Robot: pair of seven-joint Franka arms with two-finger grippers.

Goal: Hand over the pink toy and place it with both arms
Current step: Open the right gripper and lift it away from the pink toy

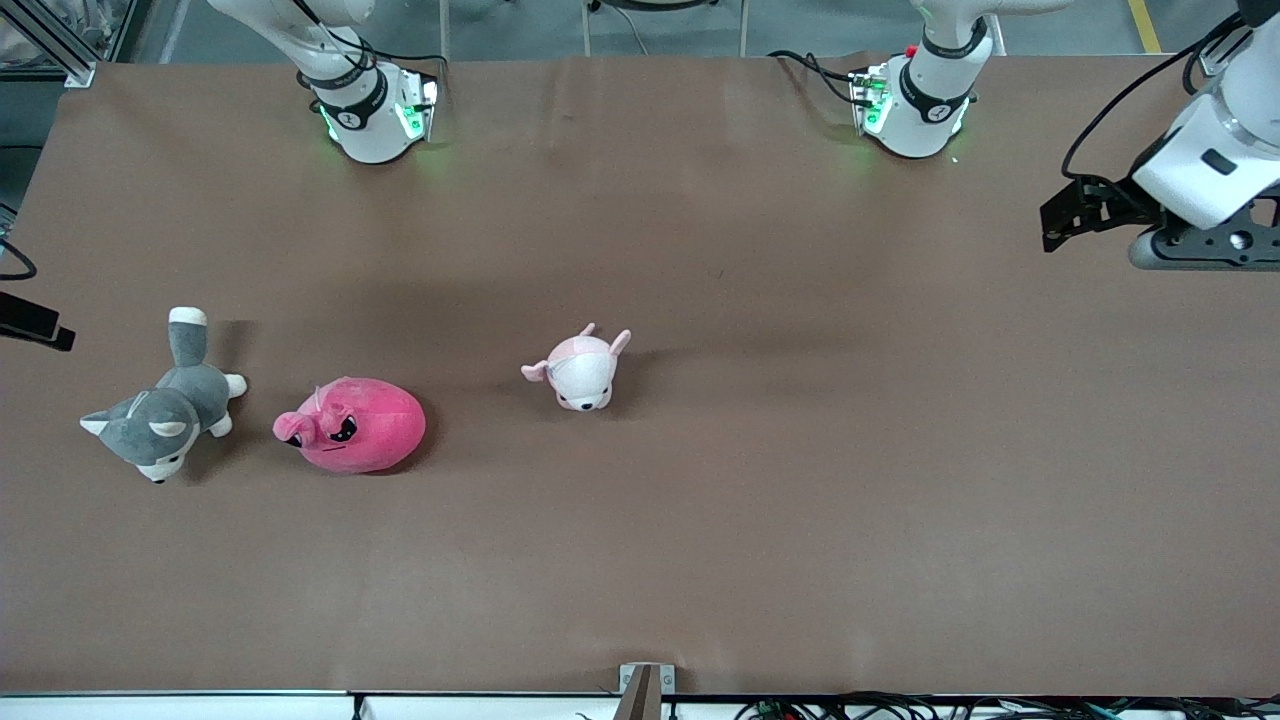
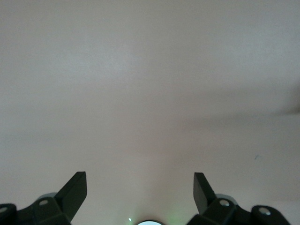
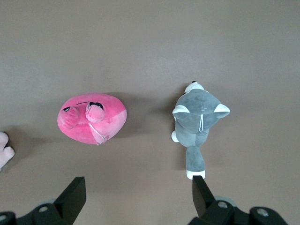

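The pink toy [image 1: 360, 425] lies on the brown table toward the right arm's end, between the grey husky plush and the small puppy plush. It also shows in the right wrist view [image 3: 91, 117], with nothing touching it. My right gripper [image 3: 139, 183] is open and empty, held high above the table beside the pink toy and the husky. My left gripper [image 2: 140, 180] is open and empty over bare table at the left arm's end; its hand [image 1: 1195, 215] shows at the edge of the front view.
A grey-and-white husky plush [image 1: 165, 405] lies beside the pink toy, closer to the right arm's end; it also shows in the right wrist view [image 3: 199, 117]. A small pale-pink-and-white puppy plush [image 1: 580, 370] sits near the table's middle. The brown table [image 1: 800, 480] is bare elsewhere.
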